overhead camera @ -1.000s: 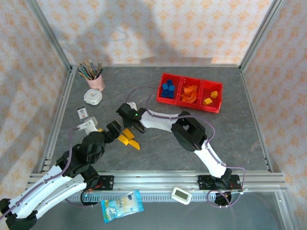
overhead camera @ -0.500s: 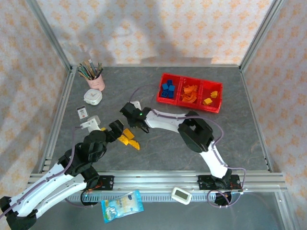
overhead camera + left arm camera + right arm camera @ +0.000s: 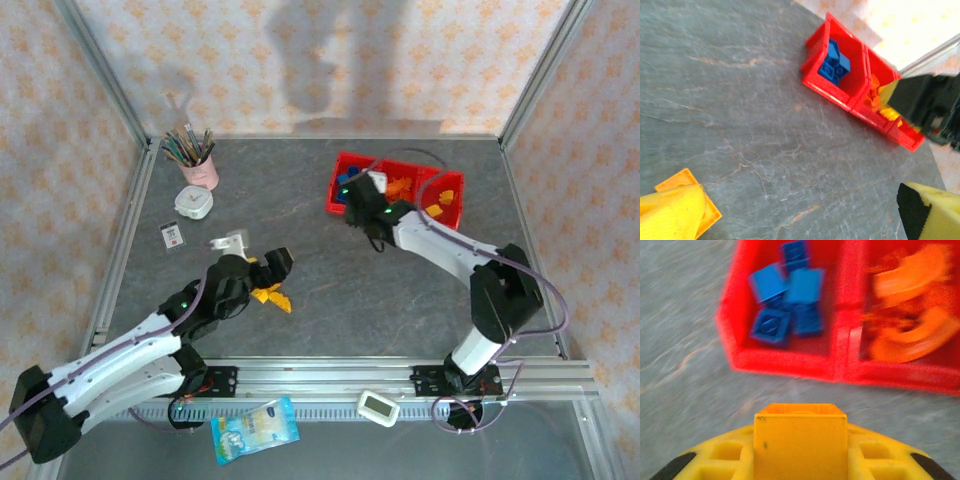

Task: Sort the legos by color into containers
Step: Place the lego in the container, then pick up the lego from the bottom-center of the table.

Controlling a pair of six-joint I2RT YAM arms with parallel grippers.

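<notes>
My right gripper hovers at the near left end of the red tray, shut on a yellow-orange brick. Ahead of it in the right wrist view lie the blue bricks in the left compartment and the orange arches in the middle one. Yellow pieces sit in the right compartment. My left gripper stands open over the table, nothing between its fingers. A yellow-orange plate lies by its left finger. A few yellow legos rest just in front of it.
A pink cup of brushes, a white round gadget and a small card stand at the back left. A white device and a blue packet lie beyond the near rail. Metal posts frame the table.
The right arm has swung from the yellow pile beside the left gripper over to the red tray, carrying the brick. The left arm has reached forward and right toward the remaining yellow pieces.
</notes>
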